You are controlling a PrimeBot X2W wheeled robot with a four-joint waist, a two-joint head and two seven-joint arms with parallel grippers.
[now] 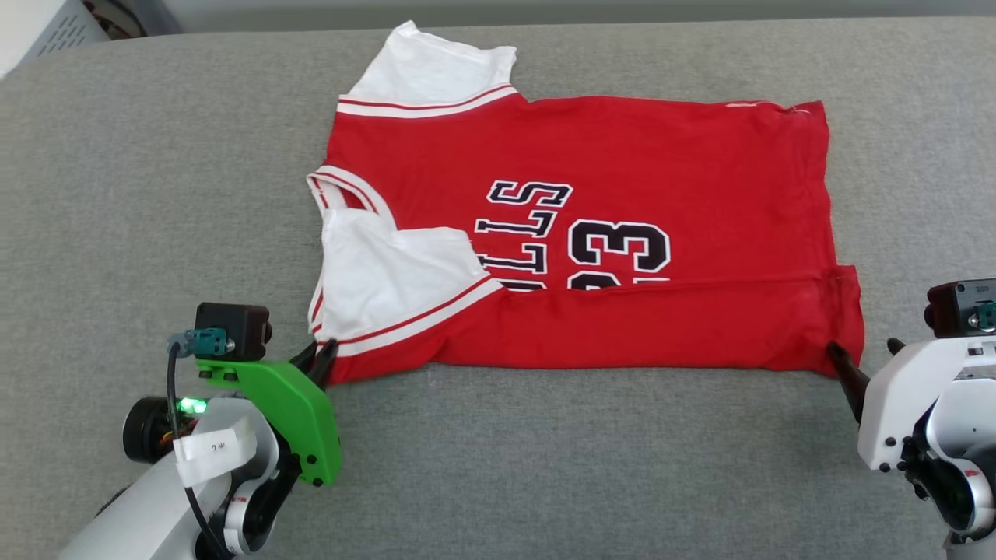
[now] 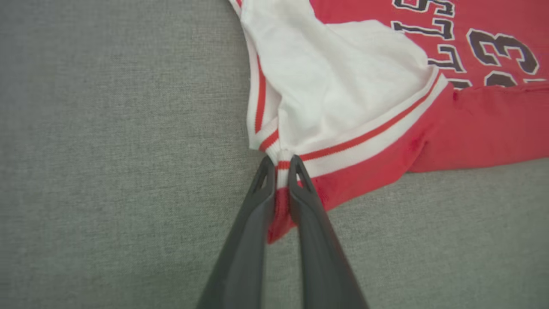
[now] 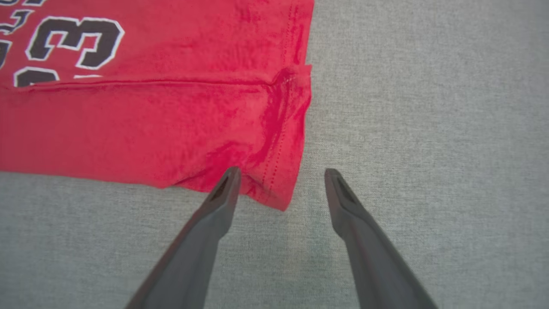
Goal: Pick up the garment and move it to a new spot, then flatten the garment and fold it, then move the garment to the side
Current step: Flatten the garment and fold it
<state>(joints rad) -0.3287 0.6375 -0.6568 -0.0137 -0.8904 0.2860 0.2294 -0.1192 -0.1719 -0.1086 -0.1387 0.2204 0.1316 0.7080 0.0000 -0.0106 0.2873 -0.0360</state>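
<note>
Red, white-sleeved jersey T-shirt (image 1: 622, 171) lies flat on a grey fabric surface (image 1: 545, 467), near edge folded over. Left pincer (image 2: 281, 165) pinches its sleeve corner, while right pincer (image 3: 282, 172) stands spread astride the hem corner. More folding, then the move aside, seemingly remain.

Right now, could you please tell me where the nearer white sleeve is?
In the head view the sleeve lies folded over the left end of the shirt, beside the black letters, the left gripper pinching its striped trim.
</note>
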